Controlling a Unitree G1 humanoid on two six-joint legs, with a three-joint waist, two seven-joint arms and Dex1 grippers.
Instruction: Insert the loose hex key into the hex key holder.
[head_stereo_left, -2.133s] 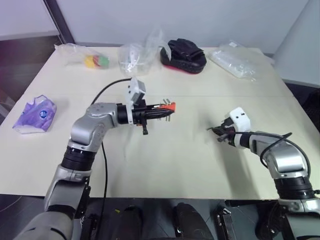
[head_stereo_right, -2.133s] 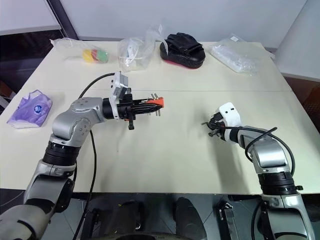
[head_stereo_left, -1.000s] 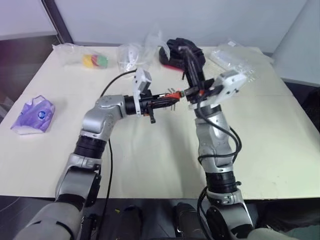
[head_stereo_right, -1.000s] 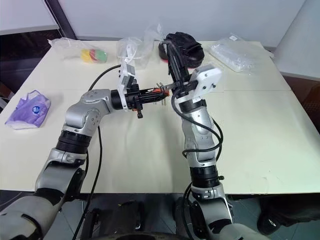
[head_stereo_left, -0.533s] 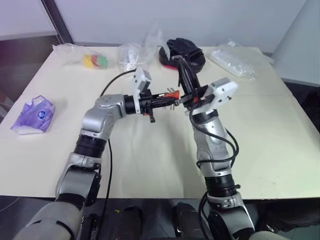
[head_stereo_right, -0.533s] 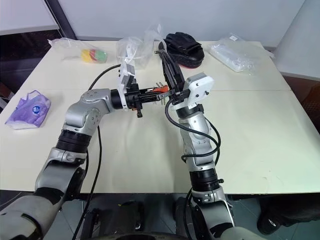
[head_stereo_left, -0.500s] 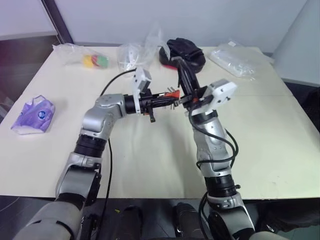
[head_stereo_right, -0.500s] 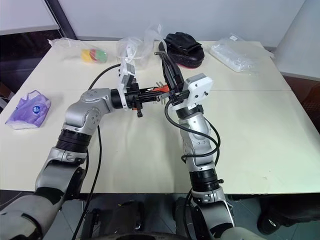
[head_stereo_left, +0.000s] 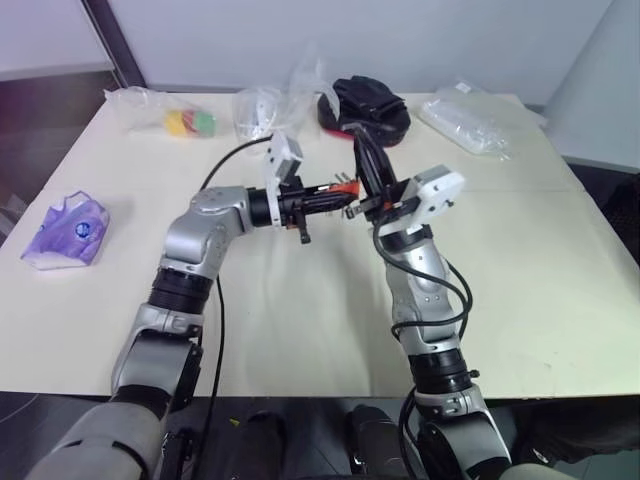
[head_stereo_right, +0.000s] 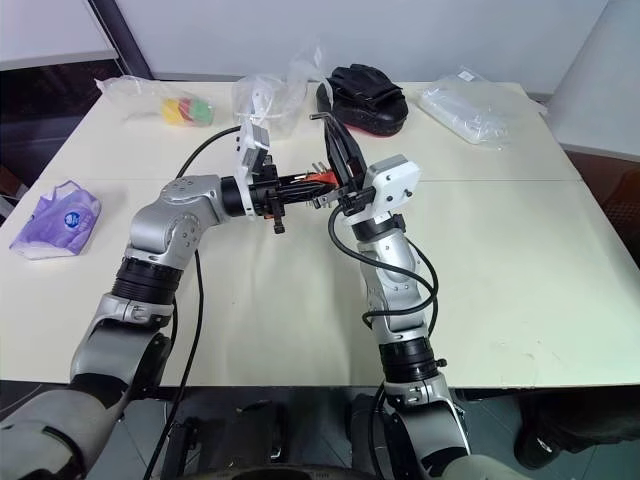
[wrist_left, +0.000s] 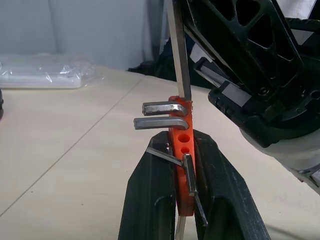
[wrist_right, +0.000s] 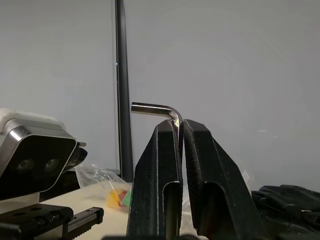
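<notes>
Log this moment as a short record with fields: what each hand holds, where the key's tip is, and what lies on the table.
left hand: shut on the hex key holder, held above the table
right hand: shut on the loose hex key, bent leg above the fingers
key tip: at the top end of the holder; whether it has entered a hole cannot be told
holder contents: a few bent keys seated, some holes empty
table clutter: purple pouch, black glove, clear plastic bags
</notes>
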